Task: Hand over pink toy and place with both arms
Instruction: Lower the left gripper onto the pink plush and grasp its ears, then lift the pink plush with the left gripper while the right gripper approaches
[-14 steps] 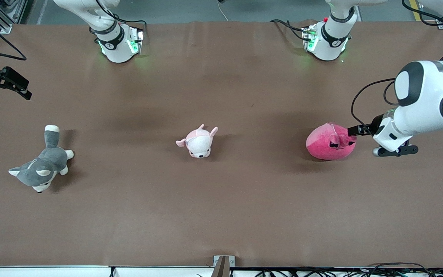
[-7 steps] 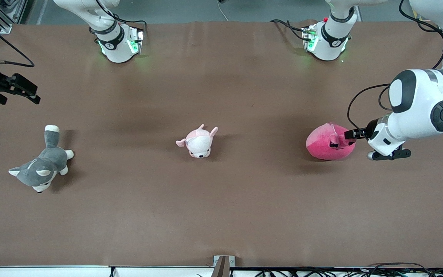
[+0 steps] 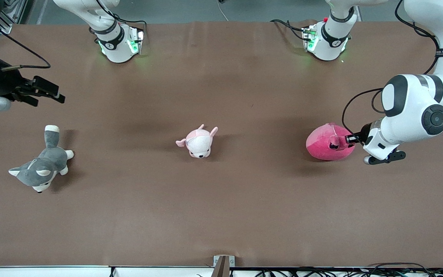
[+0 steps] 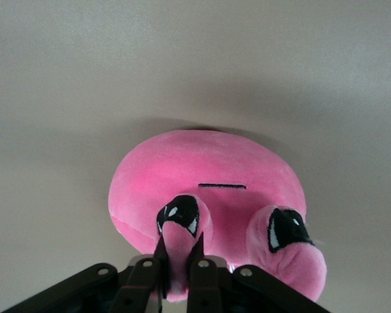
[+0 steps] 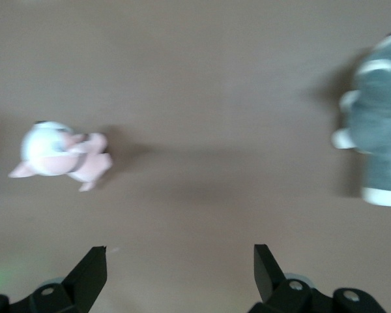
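Toward the left arm's end of the table, the pink toy lies flat, its rounded body slightly longer along the table's length and its eyed end turned toward the left gripper. Pale pink-and-white plush sits mid-table and grey-and-white plush toward the right arm's end, both well apart from the toy, with nothing standing between them. Left gripper is at the toy's eyed end, fingers pinched on one dark-eyed bump of the toy; right gripper, fingers spread with nothing between them, hovers over bare table just beside the grey plush.
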You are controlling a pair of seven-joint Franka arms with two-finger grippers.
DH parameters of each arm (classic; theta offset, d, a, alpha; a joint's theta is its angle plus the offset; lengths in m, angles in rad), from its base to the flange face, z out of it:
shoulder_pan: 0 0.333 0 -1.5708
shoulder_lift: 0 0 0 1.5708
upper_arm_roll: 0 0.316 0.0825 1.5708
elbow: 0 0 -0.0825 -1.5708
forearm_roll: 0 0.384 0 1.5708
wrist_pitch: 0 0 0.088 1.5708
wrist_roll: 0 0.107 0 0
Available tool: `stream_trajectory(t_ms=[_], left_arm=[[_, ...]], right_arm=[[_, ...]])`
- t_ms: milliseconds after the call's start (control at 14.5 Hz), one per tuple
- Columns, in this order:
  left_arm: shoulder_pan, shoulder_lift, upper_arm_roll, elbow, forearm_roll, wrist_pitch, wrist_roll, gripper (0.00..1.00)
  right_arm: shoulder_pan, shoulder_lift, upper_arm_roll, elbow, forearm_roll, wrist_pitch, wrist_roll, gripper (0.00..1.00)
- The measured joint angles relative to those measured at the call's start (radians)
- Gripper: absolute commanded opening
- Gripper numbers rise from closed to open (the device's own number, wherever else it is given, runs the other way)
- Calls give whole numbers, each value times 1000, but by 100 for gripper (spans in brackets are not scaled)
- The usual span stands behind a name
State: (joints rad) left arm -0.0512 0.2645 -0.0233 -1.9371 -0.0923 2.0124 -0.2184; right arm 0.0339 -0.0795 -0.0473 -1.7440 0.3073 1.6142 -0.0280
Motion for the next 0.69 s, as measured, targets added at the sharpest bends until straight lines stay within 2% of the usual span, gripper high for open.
stream_trajectory(t_ms=[69,207,414,690], left_arm=[[-4,0,0,3,-1,1,-11,0],[-23,-3,-2,17,-5,0,-34,0],[-63,-25,-41,75,-7,-41,-164,0],[-80,-47,-144,234,-8,-160,-340,0]], right_arm=[[11,2,1,0,48,-1,0,87],[44,8,2,2,90,-2,0,81],[84,24,3,2,153,-20,36,80],[93,39,3,4,287,-65,143,80]])
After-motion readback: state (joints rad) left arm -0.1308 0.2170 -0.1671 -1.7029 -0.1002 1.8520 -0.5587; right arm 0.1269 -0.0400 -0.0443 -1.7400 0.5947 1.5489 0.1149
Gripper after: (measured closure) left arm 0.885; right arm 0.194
